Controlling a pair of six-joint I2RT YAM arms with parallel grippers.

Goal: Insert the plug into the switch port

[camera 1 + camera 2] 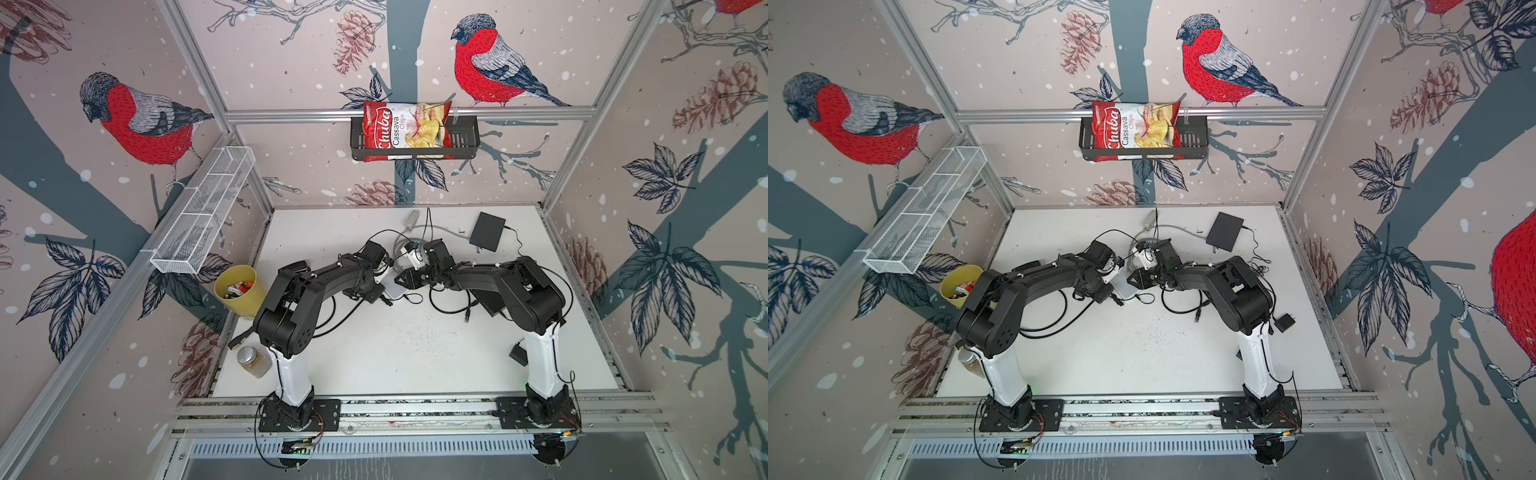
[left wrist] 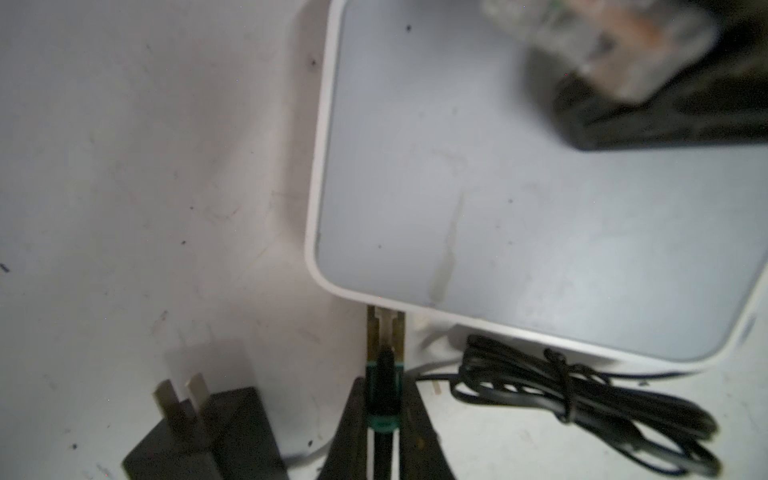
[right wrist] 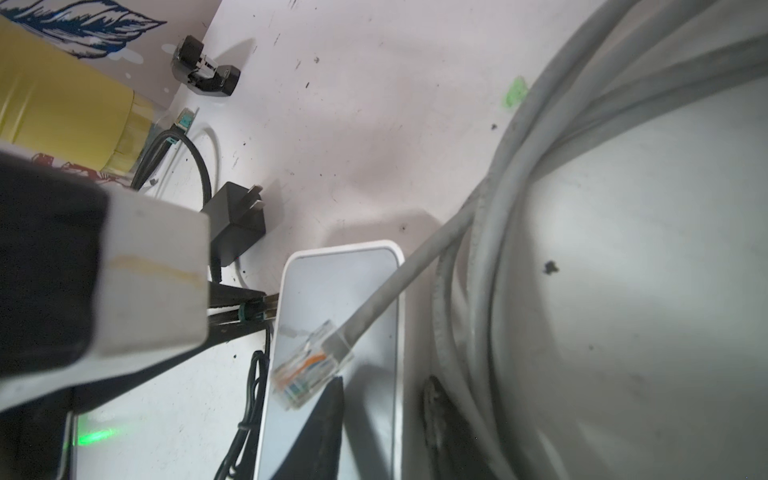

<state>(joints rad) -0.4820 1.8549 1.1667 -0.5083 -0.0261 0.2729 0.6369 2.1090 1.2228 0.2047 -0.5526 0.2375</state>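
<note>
The switch (image 2: 498, 208) is a flat white box with a grey top, lying on the white table between the two arms; in a top view only a corner of the switch (image 1: 392, 291) shows. My left gripper (image 2: 384, 382) is shut on a plug (image 2: 385, 332) with a green boot and a black cable. The plug's tip is at the switch's side edge, under the rim. My right gripper (image 3: 384, 380) is open over the switch (image 3: 332, 291), one finger above the top, the other past its edge. A clear plug (image 3: 307, 365) on a grey cable (image 3: 519, 166) hangs beside that finger, not between the jaws.
A black power adapter (image 2: 208, 428) and a bundled black cable (image 2: 582, 395) lie next to the switch. Grey cable coils on its far side. A yellow cup (image 1: 239, 286), a jar (image 1: 253, 360) and a black box (image 1: 487, 231) stand around the table's edges.
</note>
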